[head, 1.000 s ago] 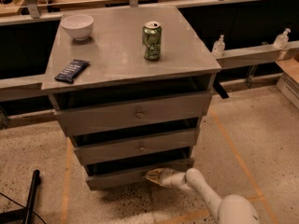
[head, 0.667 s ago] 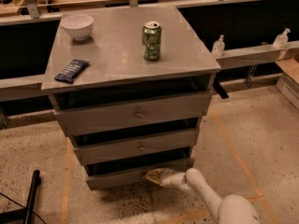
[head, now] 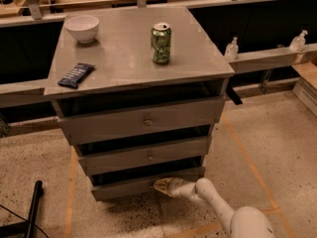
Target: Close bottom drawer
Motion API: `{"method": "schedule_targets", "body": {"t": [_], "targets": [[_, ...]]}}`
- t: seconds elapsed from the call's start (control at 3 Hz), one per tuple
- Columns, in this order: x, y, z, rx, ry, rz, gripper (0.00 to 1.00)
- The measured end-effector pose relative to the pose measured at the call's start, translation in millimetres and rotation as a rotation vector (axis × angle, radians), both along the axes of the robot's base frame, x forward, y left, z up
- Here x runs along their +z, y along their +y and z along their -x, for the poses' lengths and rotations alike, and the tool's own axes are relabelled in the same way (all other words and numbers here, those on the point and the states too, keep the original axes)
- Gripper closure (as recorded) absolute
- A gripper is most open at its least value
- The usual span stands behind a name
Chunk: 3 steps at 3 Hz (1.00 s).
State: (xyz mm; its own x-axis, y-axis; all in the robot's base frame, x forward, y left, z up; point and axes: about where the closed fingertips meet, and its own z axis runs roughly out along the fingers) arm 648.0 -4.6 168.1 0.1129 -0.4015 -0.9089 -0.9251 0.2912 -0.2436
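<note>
The gripper (head: 161,185), closed to a narrow point, is still touching the front of the bottom drawer (head: 119,188), which is sitting slightly open at the base of the grey cabinet (head: 124,58), barely moved since earlier.

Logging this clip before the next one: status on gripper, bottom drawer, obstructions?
Gripper low, tip at bottom drawer front. Drawer partly out, not shut. Nothing visible blocking its path.
</note>
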Motion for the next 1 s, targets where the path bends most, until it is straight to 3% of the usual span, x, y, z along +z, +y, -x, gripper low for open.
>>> {"method": "schedule_targets", "body": {"t": [1.0], "targets": [[2.9, 8.7, -6.4, 0.011, -0.025, 0.006, 1.0]]}}
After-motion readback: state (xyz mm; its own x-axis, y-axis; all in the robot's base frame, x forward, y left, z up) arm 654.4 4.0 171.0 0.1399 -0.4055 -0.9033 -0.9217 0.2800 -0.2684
